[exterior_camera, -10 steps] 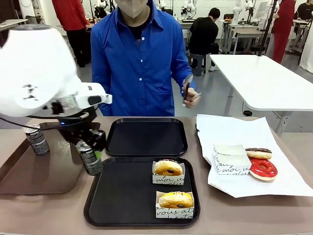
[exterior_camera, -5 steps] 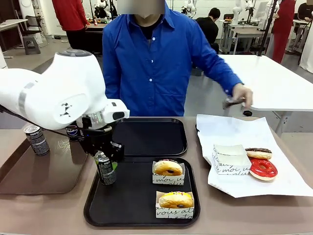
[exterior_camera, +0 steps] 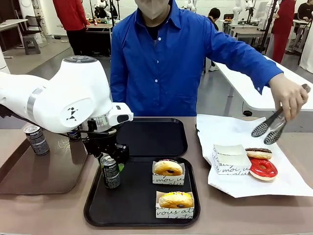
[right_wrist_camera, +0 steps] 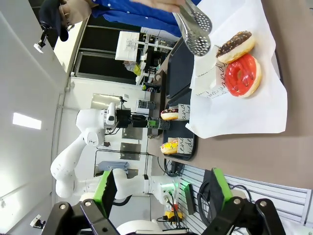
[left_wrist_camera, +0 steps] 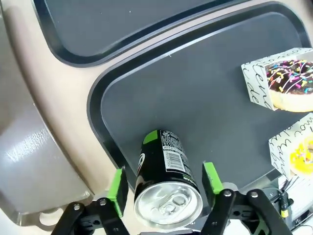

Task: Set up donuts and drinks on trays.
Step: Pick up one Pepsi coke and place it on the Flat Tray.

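Left gripper (left_wrist_camera: 164, 182), pads parted just clear of the can (exterior_camera: 111, 172) standing at the near tray's (exterior_camera: 132, 198) left edge, should rise straight up to avoid tipping it; right gripper (right_wrist_camera: 161, 193) gapes empty.

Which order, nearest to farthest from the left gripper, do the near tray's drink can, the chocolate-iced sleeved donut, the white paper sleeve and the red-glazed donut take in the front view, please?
1. drink can: on near tray, inside the open left gripper.
2. chocolate-iced sleeved donut: same tray, right side.
3. white paper sleeve: farther right, on paper sheet.
4. red-glazed donut: rightmost.
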Robot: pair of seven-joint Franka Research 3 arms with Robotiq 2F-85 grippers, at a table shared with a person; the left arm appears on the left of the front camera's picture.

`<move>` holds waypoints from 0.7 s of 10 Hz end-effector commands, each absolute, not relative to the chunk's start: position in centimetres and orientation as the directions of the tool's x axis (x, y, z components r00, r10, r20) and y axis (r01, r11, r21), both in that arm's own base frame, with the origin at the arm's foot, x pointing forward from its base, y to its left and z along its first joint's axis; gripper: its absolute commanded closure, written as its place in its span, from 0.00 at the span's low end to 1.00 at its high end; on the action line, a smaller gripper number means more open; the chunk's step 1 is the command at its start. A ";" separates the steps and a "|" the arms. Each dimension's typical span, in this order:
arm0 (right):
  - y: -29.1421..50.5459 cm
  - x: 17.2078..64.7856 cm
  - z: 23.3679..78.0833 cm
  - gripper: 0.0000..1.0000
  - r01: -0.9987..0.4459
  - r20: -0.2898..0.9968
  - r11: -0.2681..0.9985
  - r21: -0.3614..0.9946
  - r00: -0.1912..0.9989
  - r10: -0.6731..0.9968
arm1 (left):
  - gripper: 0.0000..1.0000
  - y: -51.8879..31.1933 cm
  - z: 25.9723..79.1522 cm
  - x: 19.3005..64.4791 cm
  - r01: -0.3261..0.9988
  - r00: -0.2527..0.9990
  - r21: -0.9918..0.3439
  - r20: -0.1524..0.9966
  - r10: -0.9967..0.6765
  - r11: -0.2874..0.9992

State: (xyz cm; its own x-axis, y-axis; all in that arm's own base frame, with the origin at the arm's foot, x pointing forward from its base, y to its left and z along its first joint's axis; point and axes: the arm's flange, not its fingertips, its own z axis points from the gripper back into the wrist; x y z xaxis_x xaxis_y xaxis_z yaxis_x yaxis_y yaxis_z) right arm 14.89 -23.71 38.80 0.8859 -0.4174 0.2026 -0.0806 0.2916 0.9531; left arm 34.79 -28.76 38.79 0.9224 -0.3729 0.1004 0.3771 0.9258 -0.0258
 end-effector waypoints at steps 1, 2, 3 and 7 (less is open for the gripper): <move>-23.7 15.0 38.9 0.00 -0.103 0.223 0.290 0.951 0.880 -0.420 | 0.19 -28.6 40.6 33.9 0.379 0.923 -0.055 0.099 -0.373 0.924; -23.7 15.0 38.9 0.00 -0.103 0.223 0.290 0.951 0.880 -0.420 | 0.10 -28.1 41.9 33.3 0.387 0.919 -0.061 0.107 -0.379 0.920; -23.7 15.0 38.9 0.00 -0.103 0.223 0.290 0.951 0.880 -0.420 | 0.00 -27.3 43.4 32.2 0.388 0.918 -0.068 0.117 -0.379 0.919; -23.7 15.0 38.9 0.00 -0.103 0.223 0.290 0.951 0.880 -0.420 | 0.00 -24.0 46.4 28.7 0.390 0.912 -0.022 0.145 -0.383 0.921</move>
